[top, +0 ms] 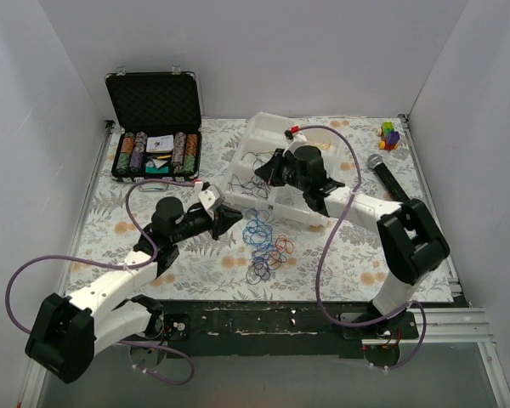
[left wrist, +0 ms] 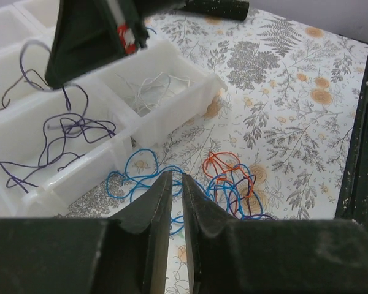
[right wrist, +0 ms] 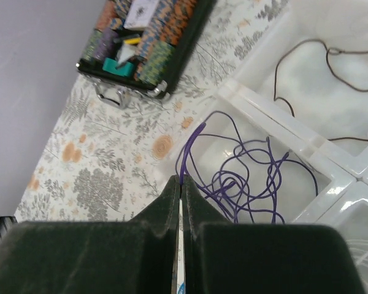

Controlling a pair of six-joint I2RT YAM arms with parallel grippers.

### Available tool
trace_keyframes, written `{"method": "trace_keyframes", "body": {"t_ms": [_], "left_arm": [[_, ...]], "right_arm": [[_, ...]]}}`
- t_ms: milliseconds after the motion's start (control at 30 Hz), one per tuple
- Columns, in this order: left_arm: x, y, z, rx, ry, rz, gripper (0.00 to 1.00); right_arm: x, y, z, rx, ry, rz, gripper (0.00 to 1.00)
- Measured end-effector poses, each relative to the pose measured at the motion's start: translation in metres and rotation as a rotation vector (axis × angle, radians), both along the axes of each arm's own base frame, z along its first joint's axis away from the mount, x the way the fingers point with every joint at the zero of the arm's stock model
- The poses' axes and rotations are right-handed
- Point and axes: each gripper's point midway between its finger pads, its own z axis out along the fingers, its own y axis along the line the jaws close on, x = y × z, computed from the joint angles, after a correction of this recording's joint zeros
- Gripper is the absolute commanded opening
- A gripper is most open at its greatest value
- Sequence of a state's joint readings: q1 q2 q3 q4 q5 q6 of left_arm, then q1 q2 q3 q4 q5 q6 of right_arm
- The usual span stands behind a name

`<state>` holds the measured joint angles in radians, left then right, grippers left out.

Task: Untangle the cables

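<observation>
A floral-patterned table [top: 110, 238] seen from above, with two robot arms mounted at its near edge.

Nearest, the left gripper [top: 232, 218] reaches in from the left and hangs well above the table, just left of a loose tangle of cables [top: 268, 245]. Its wrist view shows the jaws almost together, with only a narrow slit between them and nothing in it. The blue, orange and red loops [left wrist: 221, 177] lie on the table just beyond the fingertips. From above, the tangle is in the middle of the table, between the two arms. It has blue loops at the top, orange and red to the right and darker loops at the near end.

Just beyond the tangle is a white divided tray [top: 306, 214]. The right gripper [top: 257, 172] hangs over its left part. In the right wrist view the jaws are pinched tight on the end of a purple cable [right wrist: 193, 138]. That cable curves up from the fingertips and joins more purple wire coiled in the compartment below. A thin dark wire [right wrist: 349, 79] lies in the compartment next to it, and white wires [left wrist: 153, 86] lie in another.

Farther back on the left is an open black case [top: 153, 98] with rows of poker chips. A microphone [top: 389, 177] lies to the right of the tray, and a small multicoloured toy [top: 390, 135] sits in the far right corner.
</observation>
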<state>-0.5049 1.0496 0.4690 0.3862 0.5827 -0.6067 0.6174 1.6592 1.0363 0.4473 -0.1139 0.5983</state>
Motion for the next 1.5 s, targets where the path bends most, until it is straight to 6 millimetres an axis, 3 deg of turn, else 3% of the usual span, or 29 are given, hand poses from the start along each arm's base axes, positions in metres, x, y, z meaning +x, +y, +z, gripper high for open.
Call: {"method": "trace_keyframes", "body": {"t_ms": [167, 300, 333, 400, 500, 600, 733, 967, 1033, 1100, 1167, 1300, 1400, 1500], "left_arm": [[-0.009, 0.009, 0.028, -0.041, -0.056, 0.023, 0.16], [-0.017, 0.015, 0.046, -0.073, -0.080, 0.040, 0.36], [-0.019, 0.016, 0.051, -0.081, -0.088, 0.040, 0.39], [-0.024, 0.019, 0.064, -0.104, -0.111, 0.040, 0.47], [-0.027, 0.020, 0.091, -0.135, -0.152, 0.038, 0.50], [-0.028, 0.020, 0.114, -0.156, -0.187, 0.038, 0.51], [-0.030, 0.022, 0.118, -0.160, -0.194, 0.040, 0.52], [-0.028, 0.024, 0.124, -0.161, -0.183, 0.057, 0.53], [-0.028, 0.025, 0.129, -0.165, -0.191, 0.064, 0.53], [-0.029, 0.027, 0.132, -0.169, -0.196, 0.073, 0.53], [-0.030, 0.028, 0.135, -0.172, -0.202, 0.078, 0.53], [-0.032, 0.031, 0.138, -0.178, -0.205, 0.086, 0.53], [-0.034, 0.033, 0.140, -0.183, -0.210, 0.095, 0.53], [-0.035, 0.035, 0.140, -0.183, -0.209, 0.103, 0.53]], "right_arm": [[0.012, 0.015, -0.048, -0.072, 0.093, 0.042, 0.01], [0.018, 0.023, -0.071, -0.124, 0.141, 0.062, 0.01], [0.021, 0.025, -0.074, -0.141, 0.147, 0.065, 0.05], [0.026, 0.028, -0.079, -0.180, 0.161, 0.067, 0.24], [0.031, 0.029, -0.080, -0.236, 0.169, 0.053, 0.47], [0.031, 0.028, -0.075, -0.280, 0.155, 0.042, 0.55], [0.019, 0.021, -0.060, -0.338, 0.125, 0.032, 0.63], [-0.024, 0.011, 0.028, -0.324, -0.068, 0.034, 0.67], [-0.043, 0.008, 0.042, -0.326, -0.110, 0.043, 0.67], [-0.064, 0.006, 0.042, -0.342, -0.133, 0.070, 0.67], [-0.089, 0.007, 0.025, -0.375, -0.127, 0.121, 0.66], [-0.131, 0.007, -0.042, -0.493, -0.044, 0.233, 0.66], [-0.148, 0.001, -0.086, -0.582, 0.029, 0.286, 0.66], [-0.149, -0.002, -0.113, -0.644, 0.069, 0.301, 0.66]]}}
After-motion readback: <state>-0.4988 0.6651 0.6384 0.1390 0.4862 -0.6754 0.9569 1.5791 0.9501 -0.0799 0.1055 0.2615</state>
